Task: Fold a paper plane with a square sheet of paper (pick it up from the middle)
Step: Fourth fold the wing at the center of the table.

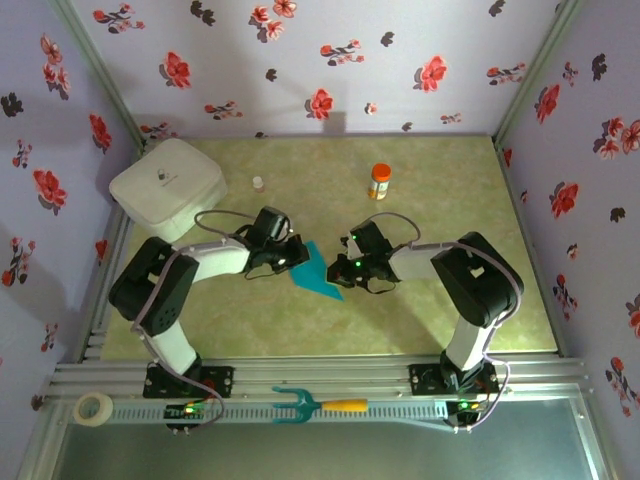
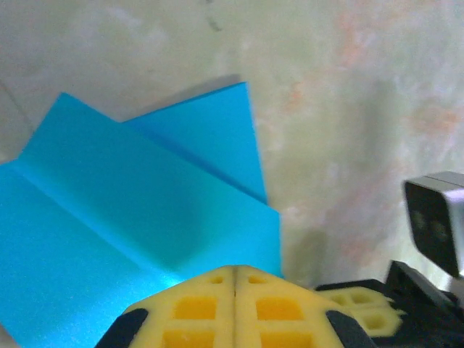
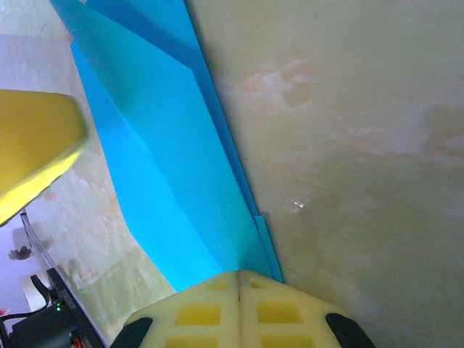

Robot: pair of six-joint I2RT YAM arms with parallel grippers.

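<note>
With L hand (image 2: 235, 274) & R hand (image 3: 239, 275) both pressed together at the folded paper (image 1: 318, 268), hold layers flat on tabletop (image 1: 450, 200) & crease w/ even pressure.

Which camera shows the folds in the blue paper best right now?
The left wrist view: the paper lies broad and close there, with its creases and overlapping flaps plain. The right wrist view shows it as a long, narrow layered strip; in the top view it is a small, distant teal shape.
</note>
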